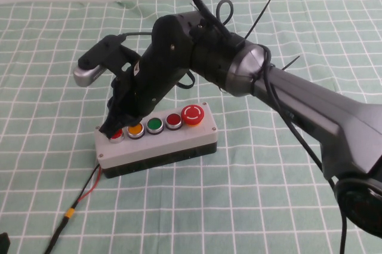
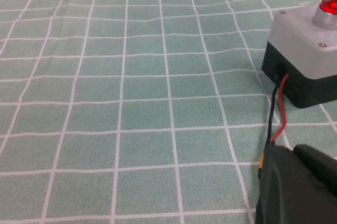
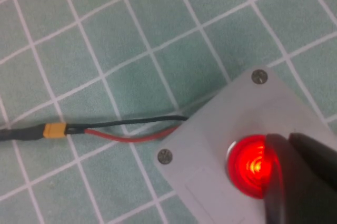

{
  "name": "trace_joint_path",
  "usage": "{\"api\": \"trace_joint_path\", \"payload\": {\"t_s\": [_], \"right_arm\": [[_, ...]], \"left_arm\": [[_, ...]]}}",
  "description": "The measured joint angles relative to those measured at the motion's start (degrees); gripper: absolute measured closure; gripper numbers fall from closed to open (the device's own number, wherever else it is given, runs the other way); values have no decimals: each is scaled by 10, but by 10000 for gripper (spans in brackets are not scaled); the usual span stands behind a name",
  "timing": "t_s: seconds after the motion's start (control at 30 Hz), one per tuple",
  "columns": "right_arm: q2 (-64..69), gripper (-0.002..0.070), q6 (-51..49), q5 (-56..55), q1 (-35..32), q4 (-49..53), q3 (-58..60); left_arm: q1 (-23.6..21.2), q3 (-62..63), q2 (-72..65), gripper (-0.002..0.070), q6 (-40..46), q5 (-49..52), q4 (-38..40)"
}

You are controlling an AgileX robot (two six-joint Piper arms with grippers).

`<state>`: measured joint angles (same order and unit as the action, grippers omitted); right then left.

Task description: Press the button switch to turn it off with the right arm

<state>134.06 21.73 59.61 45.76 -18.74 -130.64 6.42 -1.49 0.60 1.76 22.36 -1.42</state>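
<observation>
The button switch point(image 1: 116, 134) is the bright red button at the left end of the grey five-button box point(image 1: 173, 141). It glows red in the right wrist view point(image 3: 251, 166) and shows in the left wrist view point(image 2: 329, 5). My right gripper point(image 1: 113, 125) is shut, and its black tip rests on the button's edge, covering part of it point(image 3: 295, 174). My left gripper point(image 2: 297, 184) is shut and empty, low over the cloth near the box's cable, apart from the box point(image 2: 300, 29).
Along the box stand an orange button point(image 1: 135, 129), a green button point(image 1: 155, 125), a darker red button point(image 1: 173, 121) and a red mushroom knob point(image 1: 193, 113). A red-and-black cable point(image 1: 89, 187) with an orange connector point(image 3: 54, 129) runs from the box over the green checked cloth point(image 1: 250, 194).
</observation>
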Motion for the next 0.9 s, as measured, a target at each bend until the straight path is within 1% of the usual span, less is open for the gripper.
{"api": "trace_joint_path", "payload": {"t_s": [0.17,0.37,0.5,0.7,0.8,0.9], "right_arm": [[-27,692,0,1,0,11,0],[-90,692,-1,9,0,22,-3],[-143,692,-2,35,0,83,-5],[-207,692,-39,97,-1,201,-5],[-234,692,-45,120,-13,211,-5],[-257,692,-49,126,-34,196,-5]], "left_arm": [[0,0,0,678,0,0,0],[0,0,0,678,0,0,0],[0,0,0,678,0,0,0],[0,0,0,678,0,0,0],[0,0,0,678,0,0,0],[0,0,0,678,0,0,0]]}}
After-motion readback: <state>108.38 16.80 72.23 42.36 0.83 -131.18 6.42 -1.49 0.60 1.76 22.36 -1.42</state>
